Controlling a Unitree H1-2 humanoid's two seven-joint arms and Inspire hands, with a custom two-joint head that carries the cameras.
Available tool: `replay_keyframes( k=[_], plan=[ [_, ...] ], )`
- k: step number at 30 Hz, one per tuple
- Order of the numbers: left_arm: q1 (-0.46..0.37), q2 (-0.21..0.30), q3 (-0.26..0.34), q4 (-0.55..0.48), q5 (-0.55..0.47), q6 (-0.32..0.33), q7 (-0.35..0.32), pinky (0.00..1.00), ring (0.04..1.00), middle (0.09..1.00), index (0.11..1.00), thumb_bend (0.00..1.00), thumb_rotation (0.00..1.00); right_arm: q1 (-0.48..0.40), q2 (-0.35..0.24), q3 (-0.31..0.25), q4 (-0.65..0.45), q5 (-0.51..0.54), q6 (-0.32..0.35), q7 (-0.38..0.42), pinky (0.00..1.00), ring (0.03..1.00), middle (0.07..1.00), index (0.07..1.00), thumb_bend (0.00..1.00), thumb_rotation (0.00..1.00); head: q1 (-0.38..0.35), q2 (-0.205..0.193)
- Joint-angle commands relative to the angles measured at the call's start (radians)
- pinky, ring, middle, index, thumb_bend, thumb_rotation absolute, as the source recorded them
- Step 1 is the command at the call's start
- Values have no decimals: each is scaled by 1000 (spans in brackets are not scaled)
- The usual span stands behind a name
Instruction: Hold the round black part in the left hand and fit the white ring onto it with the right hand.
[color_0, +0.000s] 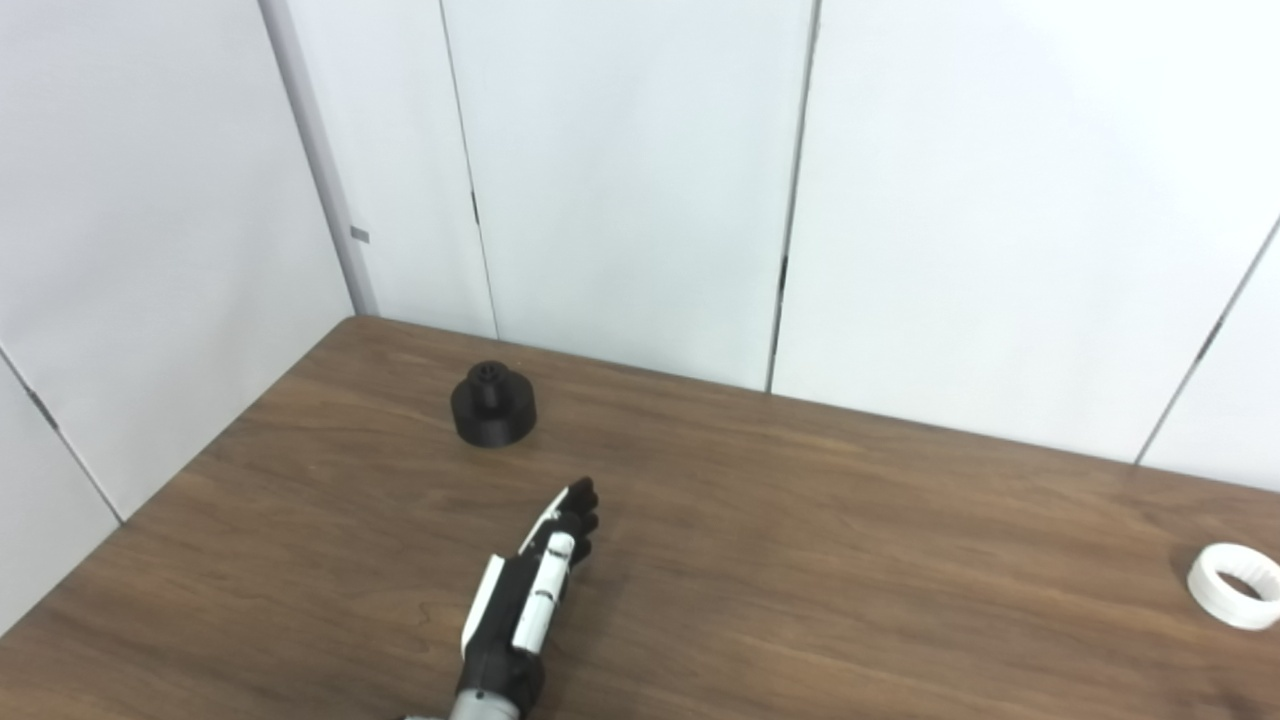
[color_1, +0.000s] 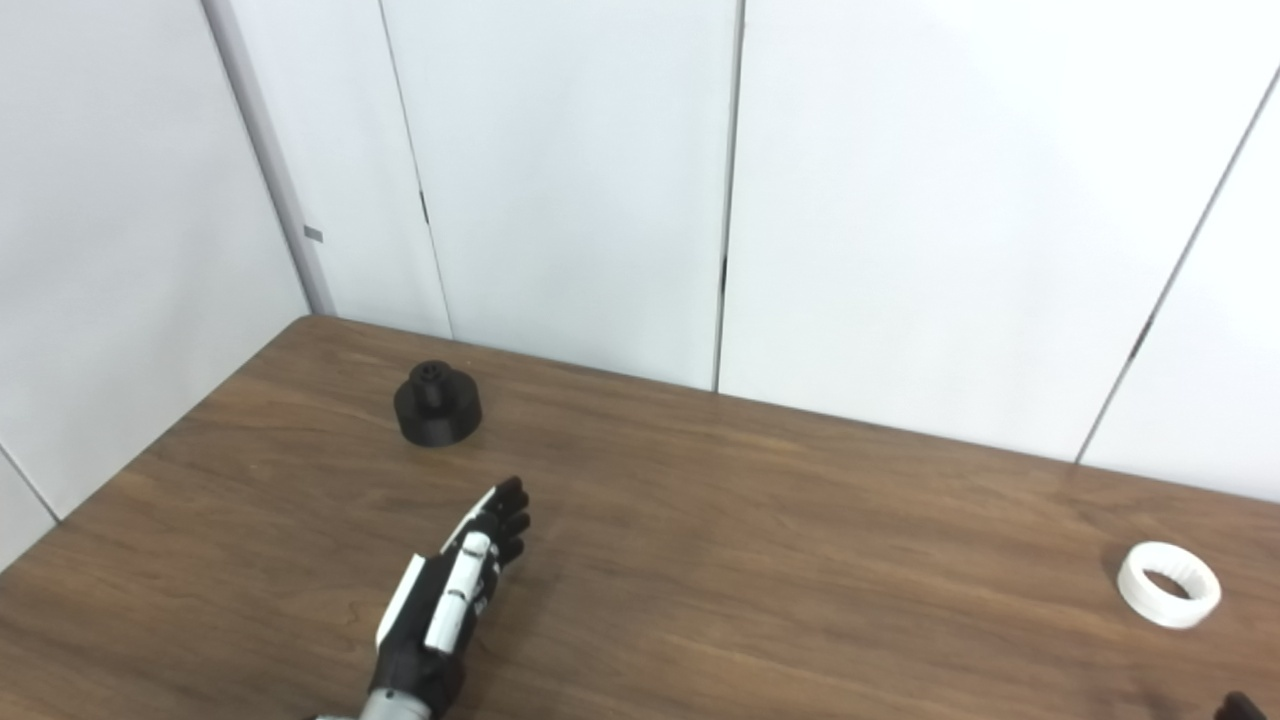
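The round black part (color_0: 493, 404) stands upright on the wooden table (color_0: 800, 560) near its far left corner, with a small knob on top. My left hand (color_0: 532, 590) lies low over the table in front of the part and a little to its right, a hand's length short of it. Its fingers are stretched out toward the part and it holds nothing. The white ring (color_0: 1237, 585) lies flat at the table's far right. Only a dark tip (color_1: 1240, 707) shows at the bottom right corner of the right eye view, probably my right hand; its fingers are hidden.
White wall panels (color_0: 640, 180) close off the table at the back and on the left. The table's left edge (color_0: 170, 470) runs diagonally close to the black part.
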Motion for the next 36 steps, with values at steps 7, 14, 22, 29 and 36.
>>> replay_keyframes(
  k=[7, 14, 22, 29, 36],
  plan=[
    [35, -44, -28, 2, 46, -59, 36, 921, 928, 937, 929, 366, 881, -28, -42, -4, 24, 39, -58, 19, 853, 907, 911, 886, 545, 1000, 59, -8],
    [31, -44, -39, 19, 43, -80, 44, 941, 932, 939, 930, 388, 864, -28, -55, -2, 25, 50, -54, 15, 844, 902, 921, 904, 561, 1000, 62, 3],
    [33, -43, -42, 4, 52, -76, 53, 937, 935, 939, 936, 375, 861, -26, -56, -4, 14, 60, -40, 12, 803, 873, 891, 880, 547, 997, 45, 31],
    [27, -32, -40, -9, 83, -40, 61, 918, 923, 930, 932, 418, 744, -24, -54, 2, 10, 49, -45, 11, 762, 858, 877, 867, 525, 1000, 34, 39],
    [32, -5, -50, -41, 212, -26, 82, 864, 901, 921, 937, 573, 557, -16, -51, 7, -6, 42, -39, 3, 759, 860, 869, 855, 516, 1000, 21, 54]
  ],
)
